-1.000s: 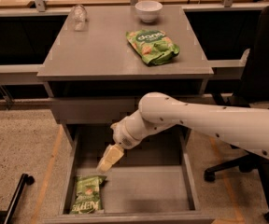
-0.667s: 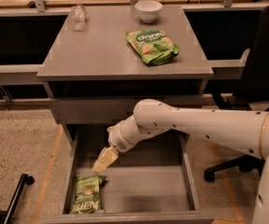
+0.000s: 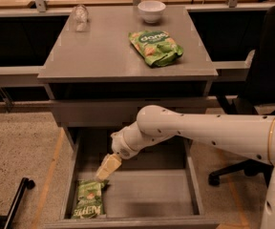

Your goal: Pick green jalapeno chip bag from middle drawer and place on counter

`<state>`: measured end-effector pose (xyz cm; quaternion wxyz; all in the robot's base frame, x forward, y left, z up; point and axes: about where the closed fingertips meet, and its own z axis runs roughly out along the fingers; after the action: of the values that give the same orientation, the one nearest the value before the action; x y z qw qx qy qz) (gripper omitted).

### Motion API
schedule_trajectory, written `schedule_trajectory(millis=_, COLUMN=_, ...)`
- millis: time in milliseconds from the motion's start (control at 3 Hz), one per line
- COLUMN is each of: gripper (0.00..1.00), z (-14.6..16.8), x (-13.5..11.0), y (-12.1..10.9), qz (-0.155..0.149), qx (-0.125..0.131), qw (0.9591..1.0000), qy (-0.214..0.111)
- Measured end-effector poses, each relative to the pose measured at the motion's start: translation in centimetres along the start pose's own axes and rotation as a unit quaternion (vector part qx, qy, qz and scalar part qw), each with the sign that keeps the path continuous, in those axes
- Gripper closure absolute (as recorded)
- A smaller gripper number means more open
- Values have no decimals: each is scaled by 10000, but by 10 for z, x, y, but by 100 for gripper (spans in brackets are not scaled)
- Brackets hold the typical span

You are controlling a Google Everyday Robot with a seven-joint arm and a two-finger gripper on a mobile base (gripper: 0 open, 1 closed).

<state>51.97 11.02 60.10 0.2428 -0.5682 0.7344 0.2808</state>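
The green jalapeno chip bag (image 3: 88, 199) lies flat in the front left corner of the open middle drawer (image 3: 147, 194), white lettering toward the front. My gripper (image 3: 106, 169) reaches down into the drawer from the right, its pale fingertips just above the bag's far end, touching or nearly so. The grey counter (image 3: 104, 51) tops the cabinet above the drawer.
A brighter green chip bag (image 3: 155, 46), a white bowl (image 3: 151, 10) and a clear crumpled bottle (image 3: 80, 17) sit on the counter. A black office chair (image 3: 261, 109) stands at the right. A black wheeled leg (image 3: 18, 194) is at the lower left on the floor.
My arm has swung left and down inside the drawer, bringing the gripper closer to the far end of the chip bag. The bag has not moved.
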Motion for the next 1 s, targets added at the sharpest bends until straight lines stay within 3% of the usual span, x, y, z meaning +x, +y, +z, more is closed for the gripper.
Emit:
schedule_trajectory(millis=333, gripper=0, z=53, x=16, y=0, qz=102, qx=-308, qw=9994, qy=-137)
schedule_trajectory(millis=1000, gripper=0, z=57, x=27, y=2, qz=199, qx=-191, qw=9995, qy=-147)
